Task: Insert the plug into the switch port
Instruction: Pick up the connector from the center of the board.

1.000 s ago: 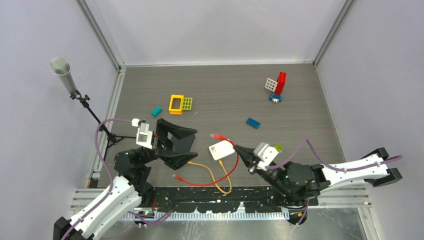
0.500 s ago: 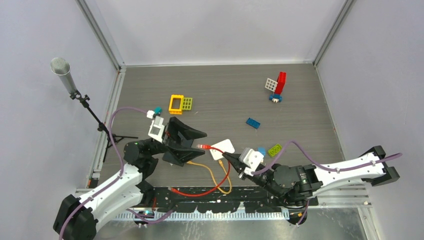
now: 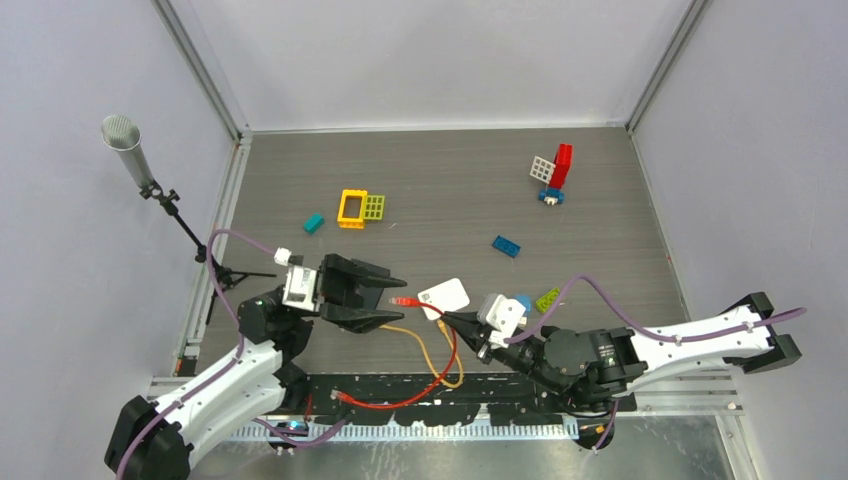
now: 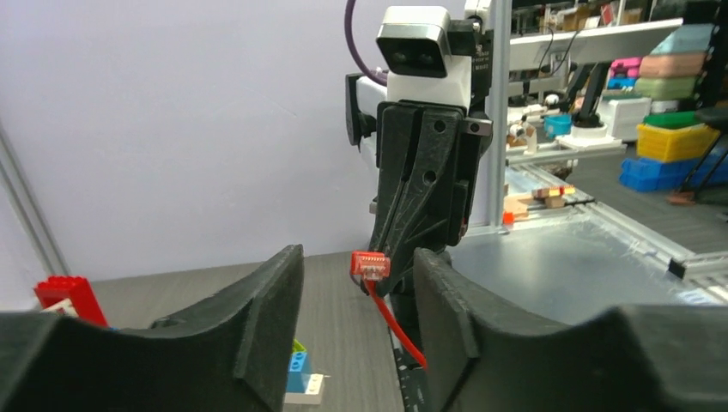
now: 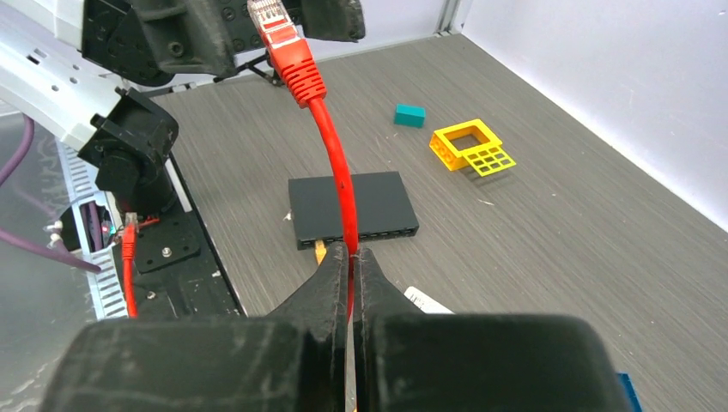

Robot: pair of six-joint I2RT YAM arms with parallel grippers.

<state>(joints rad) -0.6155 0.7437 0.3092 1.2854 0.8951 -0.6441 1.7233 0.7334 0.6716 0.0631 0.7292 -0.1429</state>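
top view: the right fingers (image 3: 460, 325) pinch the red cable (image 3: 452, 345). its plug (image 3: 404, 299) sits between the half-open left fingers (image 3: 370, 273), with the switch (image 3: 447, 293) just beside.
left wrist view: the plug (image 4: 370, 263) is in the gap, not gripped.
right wrist view: the plug (image 5: 279, 30) points up and away. the switch (image 5: 352, 206) ports face the fingers.

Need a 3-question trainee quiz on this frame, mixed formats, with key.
1. True or false: the left gripper is shut on the red plug.
2. Which cable meets the front of the switch? A red, B orange, C blue.
3. Fill in: the right gripper is shut on the red ____.
Key: 1 false, the left gripper is open; 2 B, the orange cable; 3 cable, the red cable just below its plug.
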